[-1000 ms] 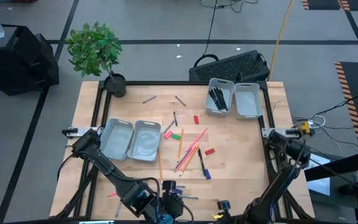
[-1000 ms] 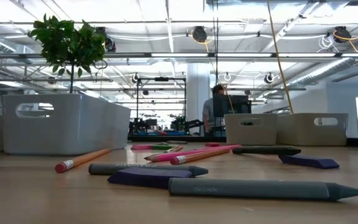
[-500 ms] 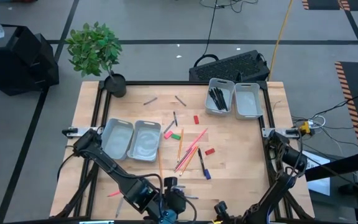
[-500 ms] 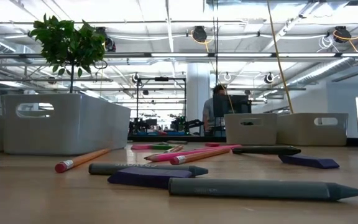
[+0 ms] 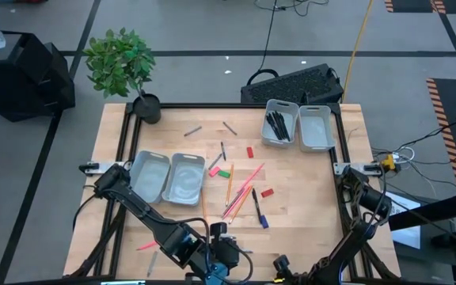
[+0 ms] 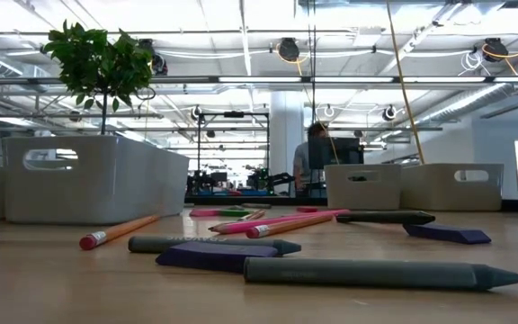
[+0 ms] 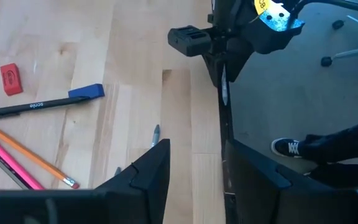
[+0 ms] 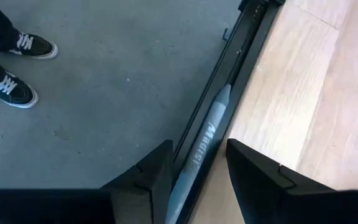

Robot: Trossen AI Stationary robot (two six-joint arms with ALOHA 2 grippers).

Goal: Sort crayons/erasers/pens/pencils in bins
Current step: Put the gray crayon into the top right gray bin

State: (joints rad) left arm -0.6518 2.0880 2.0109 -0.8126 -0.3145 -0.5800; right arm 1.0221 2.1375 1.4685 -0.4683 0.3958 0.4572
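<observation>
Wooden table (image 5: 307, 182): orange and pink pencils (image 5: 240, 194) fanned mid-table.

Pale matt wooden table (image 5: 307, 198); smooth plastic bins (image 5: 317, 129)

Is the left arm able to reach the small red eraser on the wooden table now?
Probably yes: the left gripper is open, and only small things lie between it and the small red eraser.

potted plant (image 5: 122, 65) at table corner | keyboard (image 5: 295, 84), probably | shoes (image 8: 18, 65)
</observation>
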